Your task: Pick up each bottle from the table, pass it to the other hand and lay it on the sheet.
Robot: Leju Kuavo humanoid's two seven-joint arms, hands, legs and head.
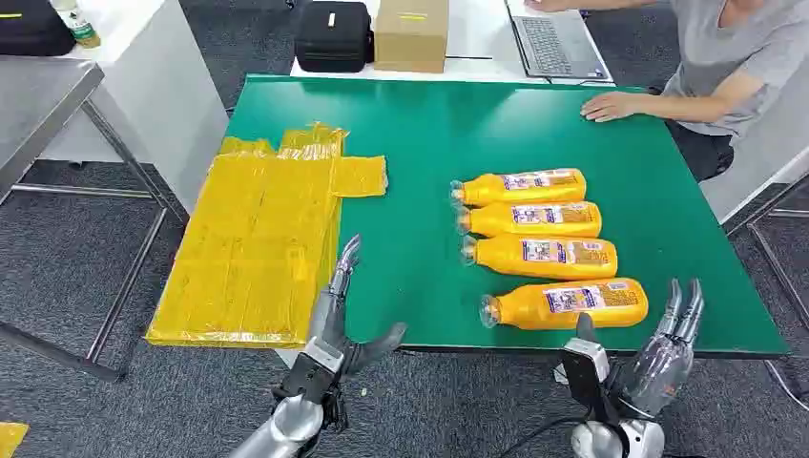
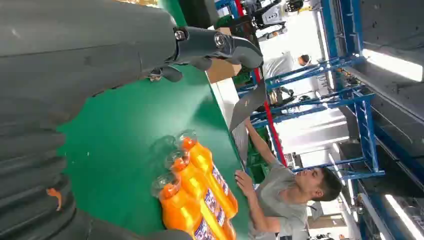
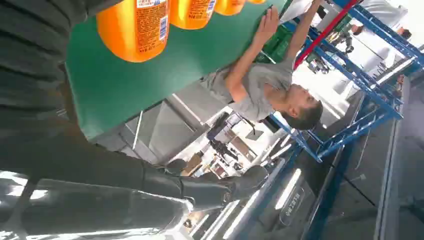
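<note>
Four bottles [image 1: 549, 246] lie in a row on the green desk [image 1: 429, 143], well right of the yellow sheet [image 1: 258, 248]. Left hand [image 1: 336, 320] spread, empty; right hand [image 1: 658, 348] seemingly likewise.

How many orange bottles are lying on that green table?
4, side by side in a row on the table's right half: farthest, second, third, nearest, by the front edge.

Four orange bottles [image 1: 522, 187] [image 1: 532, 219] [image 1: 543, 258] [image 1: 568, 305] lie on one green counter [image 1: 420, 134]. One yellow sheet [image 1: 258, 248] lies there too. Two robot hands: left hand [image 1: 336, 320], right hand [image 1: 658, 353]. Beyond the counter: one black case [image 1: 333, 35], one cardboard box [image 1: 411, 33], one laptop [image 1: 555, 43], one person [image 1: 735, 67].
</note>
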